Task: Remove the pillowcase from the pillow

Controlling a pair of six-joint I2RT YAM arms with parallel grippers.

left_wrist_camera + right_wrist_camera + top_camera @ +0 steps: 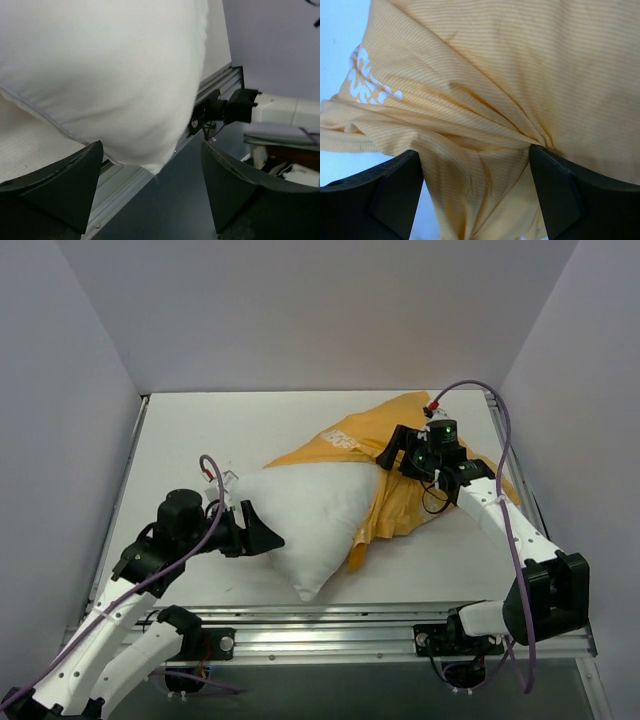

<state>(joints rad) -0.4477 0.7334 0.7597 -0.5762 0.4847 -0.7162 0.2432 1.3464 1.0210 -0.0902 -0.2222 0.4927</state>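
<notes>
The white pillow (305, 515) lies mid-table, most of it out of the orange pillowcase (395, 430), which is bunched behind it and to its right and still wraps its far right end. My left gripper (263, 536) is open against the pillow's left side. In the left wrist view the pillow (100, 75) bulges above the spread fingers (65, 185), with nothing clamped between them. My right gripper (393, 456) sits over the pillowcase. In the right wrist view its jaws stand wide apart with folds of orange cloth (480, 125) between them and a white print (362, 80) at the left.
White walls close in the table on the left, back and right. An aluminium rail (330, 625) runs along the near edge, and the pillow's lower corner (305, 592) reaches close to it. The right arm's base (225, 107) shows beyond the rail in the left wrist view.
</notes>
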